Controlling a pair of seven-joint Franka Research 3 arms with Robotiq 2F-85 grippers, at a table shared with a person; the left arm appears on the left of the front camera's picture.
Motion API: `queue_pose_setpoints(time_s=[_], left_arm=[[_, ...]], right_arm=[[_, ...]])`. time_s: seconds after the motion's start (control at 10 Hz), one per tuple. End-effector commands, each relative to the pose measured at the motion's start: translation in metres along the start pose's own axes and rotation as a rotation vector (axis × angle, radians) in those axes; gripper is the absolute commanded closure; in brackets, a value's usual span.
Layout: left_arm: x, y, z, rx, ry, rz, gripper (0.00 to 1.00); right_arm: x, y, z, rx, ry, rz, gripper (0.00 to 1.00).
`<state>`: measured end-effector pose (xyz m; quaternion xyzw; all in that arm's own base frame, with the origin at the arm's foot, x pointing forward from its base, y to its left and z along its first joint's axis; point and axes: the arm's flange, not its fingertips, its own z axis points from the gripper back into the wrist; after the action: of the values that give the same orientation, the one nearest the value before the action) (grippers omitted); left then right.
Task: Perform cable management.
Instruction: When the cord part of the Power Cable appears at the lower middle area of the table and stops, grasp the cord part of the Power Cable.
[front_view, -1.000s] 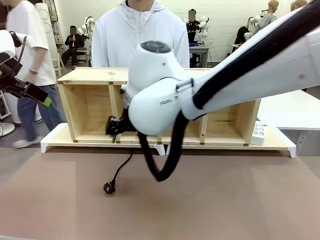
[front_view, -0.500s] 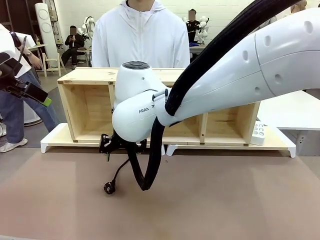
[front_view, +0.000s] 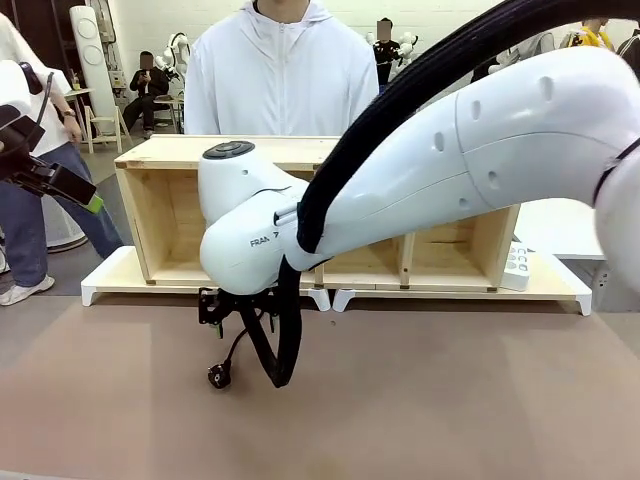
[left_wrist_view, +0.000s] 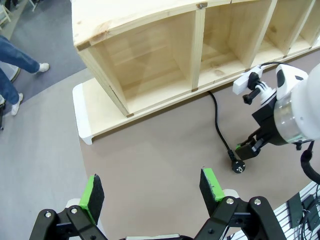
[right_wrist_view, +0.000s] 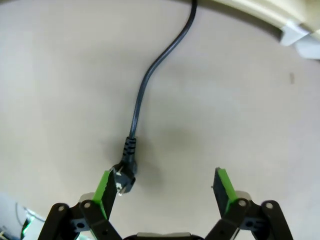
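Observation:
The cable (right_wrist_view: 145, 85) is a thin black cord that runs from under the wooden shelf across the brown table top to a small round plug (right_wrist_view: 124, 175). My right gripper (right_wrist_view: 165, 186) hangs open just above the table, and the plug lies close by its left green pad (right_wrist_view: 106, 187), untouched. In the front view the plug (front_view: 218, 376) lies below the right wrist (front_view: 225, 305), and a white power strip (front_view: 517, 265) stands at the shelf's right end. My left gripper (left_wrist_view: 151, 189) is open and empty, high over the table's left side, looking down at the cable (left_wrist_view: 217, 127).
A low wooden shelf (front_view: 180, 150) with several open compartments stands on pale wooden boards with white feet (front_view: 110, 280) across the far half of the table. A person in a white hoodie (front_view: 285, 70) stands behind it. The right arm's thick black hose (front_view: 285, 350) loops down beside the plug.
My right arm has moved lower, bringing its gripper from in front of the shelf down over the plug. The left arm and the cable have stayed put.

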<state>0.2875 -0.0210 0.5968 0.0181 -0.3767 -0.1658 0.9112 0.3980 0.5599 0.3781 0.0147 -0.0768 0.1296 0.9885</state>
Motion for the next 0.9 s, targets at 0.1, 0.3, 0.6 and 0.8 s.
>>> queue_pose_setpoints(time_s=[0.1, 0.3, 0.6, 0.8], left_arm=[[0.002, 0.001, -0.002, 0.006, -0.01, -0.001, 0.0], [0.002, 0.001, -0.002, 0.006, -0.01, -0.001, 0.0], [0.002, 0.001, -0.002, 0.006, -0.01, -0.001, 0.0], [0.002, 0.001, -0.002, 0.006, -0.01, -0.001, 0.0]], right_arm=[[0.01, 0.026, -0.006, -0.031, 0.002, -0.035, 0.0], [0.01, 0.033, -0.011, -0.019, 0.02, -0.036, 0.0], [0.015, 0.038, -0.025, -0.009, 0.074, -0.047, 0.0], [0.012, 0.041, -0.029, -0.011, 0.087, -0.036, 0.0]])
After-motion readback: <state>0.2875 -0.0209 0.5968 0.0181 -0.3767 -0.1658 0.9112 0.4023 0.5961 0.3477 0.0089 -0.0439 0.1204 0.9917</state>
